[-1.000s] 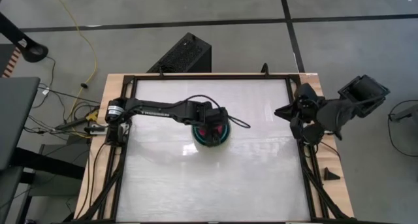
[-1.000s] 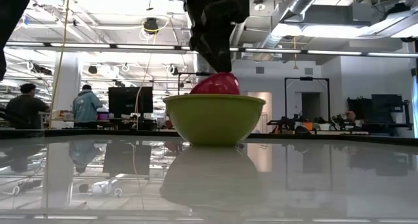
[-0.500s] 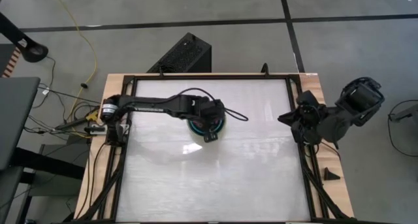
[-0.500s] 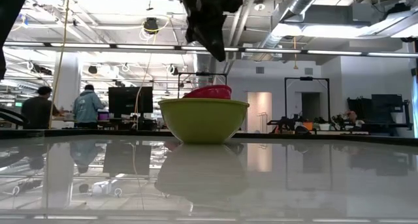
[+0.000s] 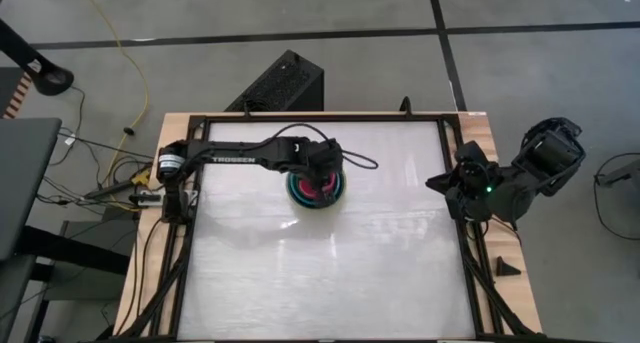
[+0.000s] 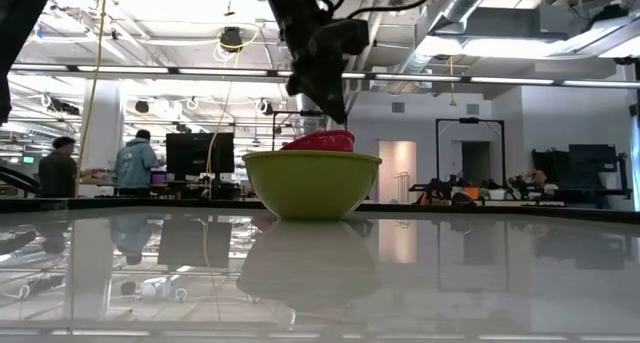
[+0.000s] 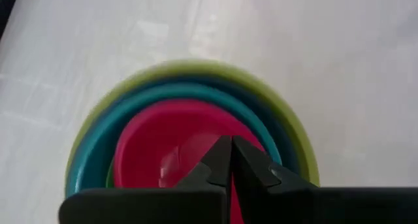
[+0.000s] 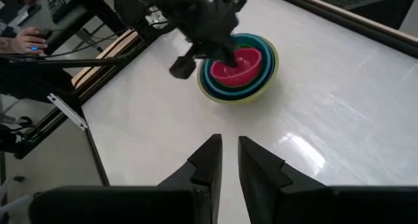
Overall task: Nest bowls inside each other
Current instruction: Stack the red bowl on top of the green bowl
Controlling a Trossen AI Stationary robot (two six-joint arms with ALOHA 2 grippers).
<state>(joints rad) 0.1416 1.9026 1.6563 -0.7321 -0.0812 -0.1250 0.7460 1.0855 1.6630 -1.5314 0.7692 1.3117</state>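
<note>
The bowls stand nested in one stack at the table's middle. The olive-green bowl (image 6: 310, 183) is outermost and rests on its base. Blue and teal bowls (image 7: 104, 139) ring the magenta-pink bowl (image 7: 170, 145), which lies innermost and slightly tilted, its rim (image 6: 320, 140) showing above the olive one. My left gripper (image 7: 230, 144) is shut and hangs just above the pink bowl, over the stack's far side (image 5: 322, 173), with nothing in it. My right gripper (image 8: 228, 145) waits folded back at the table's right edge (image 5: 436, 179), its fingers a narrow gap apart and bare.
The white tabletop (image 5: 320, 273) lies bare around the stack. A black frame (image 5: 455, 223) runs along its edges. In the low view, people stand at desks far behind the table (image 6: 130, 163). A person's hand (image 8: 19, 41) rests at a desk beyond the table's left side.
My left gripper has let go of the pink bowl, which dropped from a raised tilt into the stack. The gripper then shut and drew toward the table's far edge. My right arm has turned and sunk a little at the right edge.
</note>
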